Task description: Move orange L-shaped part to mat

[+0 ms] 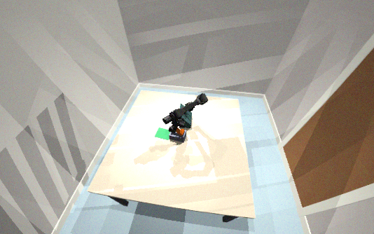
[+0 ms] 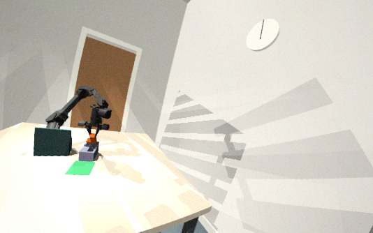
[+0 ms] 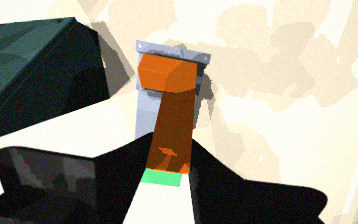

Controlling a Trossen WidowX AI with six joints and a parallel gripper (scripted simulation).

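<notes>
The orange L-shaped part is held tilted above the grey tray, its L-shaped end lower and its narrow end up between the fingers. My gripper is shut on that raised end. The grey tray stands right below the part; in the wrist view the part covers much of its pocket. Whether the lower end still touches the tray I cannot tell. The green mat lies flat beside the tray, with nothing on it.
A dark green block with a sloped face stands beside the tray, near the arm's base. The table carries all of it, with patches of shadow across its top.
</notes>
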